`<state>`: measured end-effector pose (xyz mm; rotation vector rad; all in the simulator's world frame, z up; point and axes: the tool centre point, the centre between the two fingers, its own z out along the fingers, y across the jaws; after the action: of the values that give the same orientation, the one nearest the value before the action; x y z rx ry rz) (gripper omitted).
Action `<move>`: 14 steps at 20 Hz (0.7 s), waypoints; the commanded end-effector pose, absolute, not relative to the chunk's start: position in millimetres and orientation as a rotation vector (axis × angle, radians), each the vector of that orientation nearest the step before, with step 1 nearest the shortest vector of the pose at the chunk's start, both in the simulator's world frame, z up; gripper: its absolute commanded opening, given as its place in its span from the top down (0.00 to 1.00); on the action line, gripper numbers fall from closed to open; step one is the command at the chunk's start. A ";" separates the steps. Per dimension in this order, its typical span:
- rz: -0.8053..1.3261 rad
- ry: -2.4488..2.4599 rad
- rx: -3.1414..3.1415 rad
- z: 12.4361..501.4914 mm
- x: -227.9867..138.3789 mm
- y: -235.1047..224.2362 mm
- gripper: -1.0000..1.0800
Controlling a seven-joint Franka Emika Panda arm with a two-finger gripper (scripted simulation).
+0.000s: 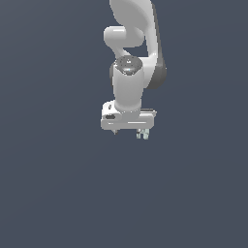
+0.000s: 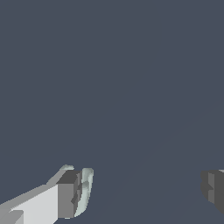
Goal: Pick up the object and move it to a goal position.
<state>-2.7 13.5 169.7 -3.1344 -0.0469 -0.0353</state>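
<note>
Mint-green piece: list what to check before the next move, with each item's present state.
1. Gripper open: ok, fingers stand far apart.
2. Mint-green piece between the fingers: not ok, the gap is empty.
3. Piece centred in the gap: not ok, it is not between the fingers.
4. Piece clamped from both sides: not ok, the fingers have nothing between them.
5. Piece resting or lifted: cannot tell.
</note>
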 end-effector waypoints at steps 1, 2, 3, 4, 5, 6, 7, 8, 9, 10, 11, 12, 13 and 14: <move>-0.035 -0.047 -3.134 169.7 -2.7 13.5 0.04; -0.034 -0.047 -3.135 169.5 -2.8 13.1 0.04; -0.032 -0.046 -3.135 169.0 -3.1 11.8 0.04; -0.028 -0.045 -3.136 167.9 -3.4 9.8 0.04; -0.022 -0.043 -3.137 166.5 -4.0 6.9 0.04; -0.014 -0.041 -3.138 164.8 -4.7 3.3 0.04; -0.005 -0.038 -3.139 162.7 -5.6 -1.1 0.04; 0.002 -0.036 -3.140 160.9 -6.4 -4.8 0.04; 0.008 -0.034 -3.141 159.5 -7.1 -7.7 0.04; 0.013 -0.033 -3.142 158.5 -7.5 -9.8 0.04; 0.015 -0.032 -3.142 157.9 -7.8 -11.0 0.04; 0.016 -0.032 -3.142 157.7 -7.9 -11.4 0.04; 0.015 -0.032 -3.142 157.9 -7.8 -11.0 0.04; 0.013 -0.033 -3.142 158.4 -7.6 -10.1 0.04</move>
<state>-7.7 -10.9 158.1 -3.1420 -0.0303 0.0139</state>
